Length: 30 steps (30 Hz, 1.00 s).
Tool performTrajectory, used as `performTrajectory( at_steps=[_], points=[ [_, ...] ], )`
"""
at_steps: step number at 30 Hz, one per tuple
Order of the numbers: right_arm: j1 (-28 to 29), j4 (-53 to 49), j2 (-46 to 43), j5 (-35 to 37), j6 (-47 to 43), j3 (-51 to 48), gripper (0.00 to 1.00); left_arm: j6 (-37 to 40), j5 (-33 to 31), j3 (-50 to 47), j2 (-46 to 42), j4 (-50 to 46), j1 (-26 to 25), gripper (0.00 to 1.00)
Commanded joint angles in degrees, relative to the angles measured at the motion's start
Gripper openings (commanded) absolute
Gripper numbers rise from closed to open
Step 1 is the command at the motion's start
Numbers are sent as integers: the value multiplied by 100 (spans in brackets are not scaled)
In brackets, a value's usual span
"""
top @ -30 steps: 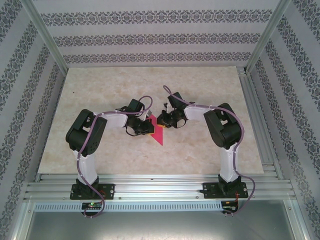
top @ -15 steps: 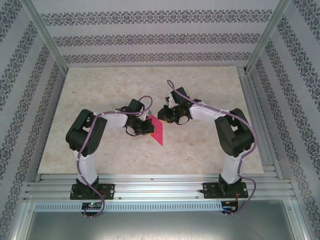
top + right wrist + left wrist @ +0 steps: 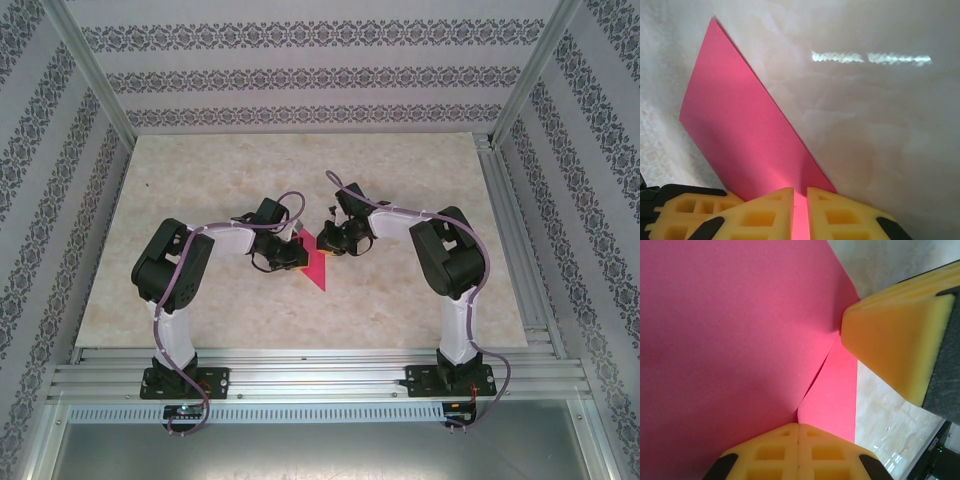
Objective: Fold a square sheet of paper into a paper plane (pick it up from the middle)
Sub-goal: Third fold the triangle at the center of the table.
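Two grippers | left gripper pinches creased magenta paper | right gripper is part open over it

From where I stand the two arms look like twins. The left arm and the right arm each have smooth white tubular links joined by chunky black joint housings, on a flat black base plate. A thin greyish-purple cable loops loosely along each arm. The left gripper and the right gripper have yellow foam pads moulded with square pockets, edged in black.
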Motion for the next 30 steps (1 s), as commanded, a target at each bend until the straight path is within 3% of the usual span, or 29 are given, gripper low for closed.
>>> performTrajectory(
  at_steps=[1,9,16,20,22,30],
  points=[
    [89,-188,-466,126,-140,-119,16,70,-301,-72,24,-273,30,1],
    [252,186,-1241,-27,194,-895,17,104,-302,-16,39,-322,32,1],
    [545,451,-901,-192,307,-1196,17,78,-284,-78,35,-247,33,1],
    [615,70,-821,234,214,-1190,17,55,-293,-109,11,-229,33,2],
    [589,-66,-957,465,135,-1220,22,61,-296,-114,-38,-231,25,4],
    [627,419,-1415,-128,226,-1372,24,61,-317,135,-193,-397,32,16]
  ],
)
